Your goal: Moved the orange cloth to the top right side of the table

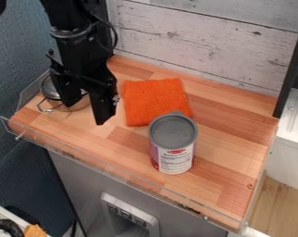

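Over the left part of the wooden table (232, 139), at the lower end of the black arm (82, 46): the black gripper (85, 114), with a wide gap between its fingertips and no hold on anything. Behind and to its left, partly hidden, a lidded metal pot (51, 89). Just to the right in the view, the orange cloth (154, 99), spread nearly flat near the back middle, apart from the fingers. Directly in front of the cloth, overlapping its lower edge in the view, an upright can (174, 146) with a grey lid; impossible to tell whether touching. Beyond, whitish wall boards (201, 37) along the back.

As for progress, probably at the very start: no grip on the cloth, no arrival at the top right. Left to do, by all appearances: grasping, carrying rightward past the can, setting down near the back right corner, letting go.
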